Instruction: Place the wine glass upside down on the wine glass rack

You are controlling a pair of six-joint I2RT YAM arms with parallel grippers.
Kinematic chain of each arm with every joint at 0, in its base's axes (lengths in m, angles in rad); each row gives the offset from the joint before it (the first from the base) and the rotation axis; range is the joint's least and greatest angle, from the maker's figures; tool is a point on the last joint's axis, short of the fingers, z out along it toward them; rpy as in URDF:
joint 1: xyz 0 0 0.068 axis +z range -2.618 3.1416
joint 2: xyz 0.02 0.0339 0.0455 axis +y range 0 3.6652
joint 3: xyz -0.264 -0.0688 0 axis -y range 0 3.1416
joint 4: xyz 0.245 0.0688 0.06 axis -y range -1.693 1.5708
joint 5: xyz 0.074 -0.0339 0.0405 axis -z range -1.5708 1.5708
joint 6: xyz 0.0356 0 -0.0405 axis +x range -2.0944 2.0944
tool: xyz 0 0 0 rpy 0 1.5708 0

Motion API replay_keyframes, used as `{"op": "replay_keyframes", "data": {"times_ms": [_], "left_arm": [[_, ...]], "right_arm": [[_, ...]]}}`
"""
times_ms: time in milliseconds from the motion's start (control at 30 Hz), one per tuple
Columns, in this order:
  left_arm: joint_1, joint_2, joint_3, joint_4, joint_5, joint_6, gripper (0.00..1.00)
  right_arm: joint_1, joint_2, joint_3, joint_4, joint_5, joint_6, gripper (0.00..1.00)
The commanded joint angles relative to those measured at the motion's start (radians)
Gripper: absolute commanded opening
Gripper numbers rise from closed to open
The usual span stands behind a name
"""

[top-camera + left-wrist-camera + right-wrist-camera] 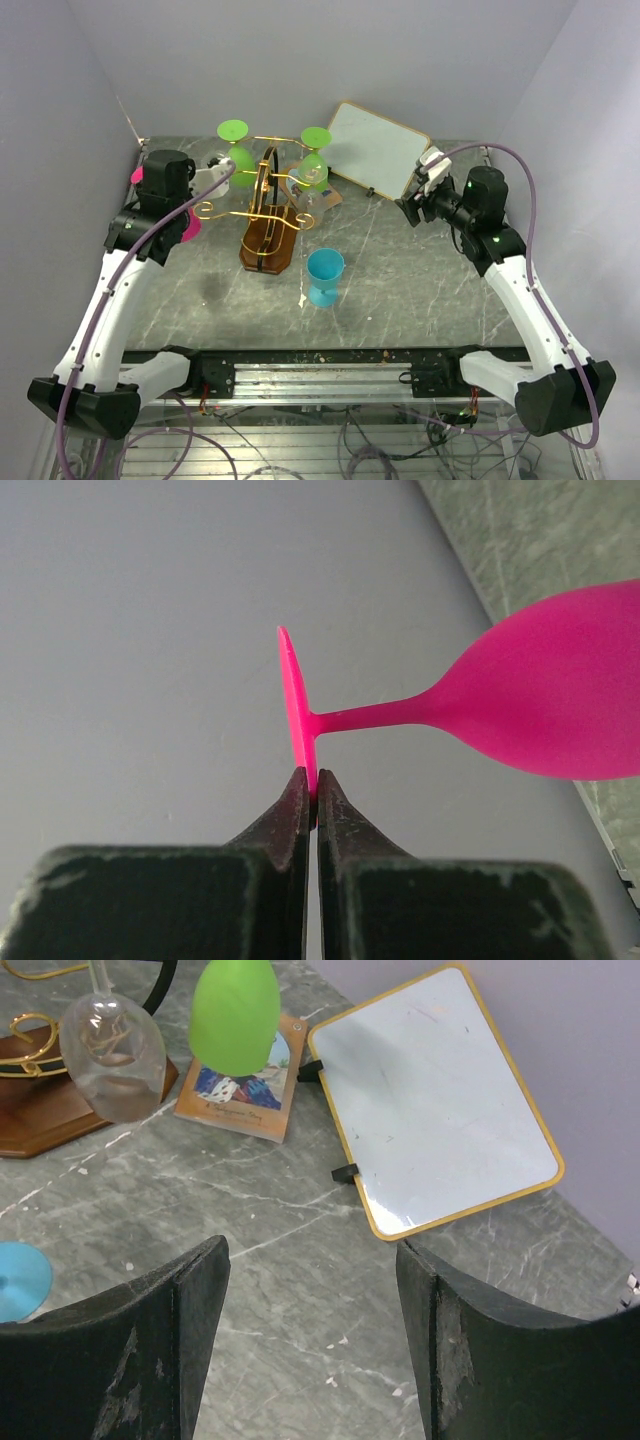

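Carrying is the step in hand. Above the grey marbled table (400,290), the gold wire wine glass rack (268,215) on its dark wooden base stands near the left end effector (312,780), off to its right. That end effector is pinching the pink stemmed wine glass (540,695) by the edge of its foot, with the stem level and the bowl out to its right. The right end effector (310,1260) hangs spread and empty. The next move likely calls for turning the bowl downward and sliding the stem into a free scroll arm.

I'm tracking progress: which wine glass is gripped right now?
The pink wine glass, foot pinched in the left gripper; the green glasses hang on the rack, the blue glass stands on the table.
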Motion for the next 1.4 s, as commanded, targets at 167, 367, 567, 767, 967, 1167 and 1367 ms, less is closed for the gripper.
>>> {"op": "replay_keyframes", "data": {"times_ms": [167, 367, 567, 767, 967, 1167, 1367], "left_arm": [[-0.06, -0.009, 0.038, -0.097, 0.241, 0.036, 0.07], [-0.101, 0.012, 0.052, -0.122, 0.309, 0.06, 0.07], [-0.137, 0.031, 0.057, -0.124, 0.366, 0.069, 0.07], [-0.154, 0.035, 0.067, -0.141, 0.412, 0.064, 0.07], [-0.161, 0.034, 0.093, -0.183, 0.429, 0.073, 0.07], [-0.166, 0.038, 0.136, -0.235, 0.495, 0.066, 0.07], [-0.167, 0.037, 0.16, -0.281, 0.502, 0.072, 0.07]], "right_arm": [[-0.015, -0.026, -0.039, 0.04, -0.018, 0.004, 0.68], [-0.023, -0.022, -0.042, 0.043, -0.025, 0.008, 0.68], [-0.027, -0.018, -0.045, 0.047, -0.027, 0.007, 0.68], [-0.028, -0.012, -0.048, 0.048, -0.027, 0.004, 0.68], [-0.029, -0.007, -0.05, 0.05, -0.026, 0.001, 0.68], [-0.028, -0.007, -0.05, 0.05, -0.024, -0.003, 0.68], [-0.029, -0.006, -0.052, 0.05, -0.022, -0.006, 0.68]]}}
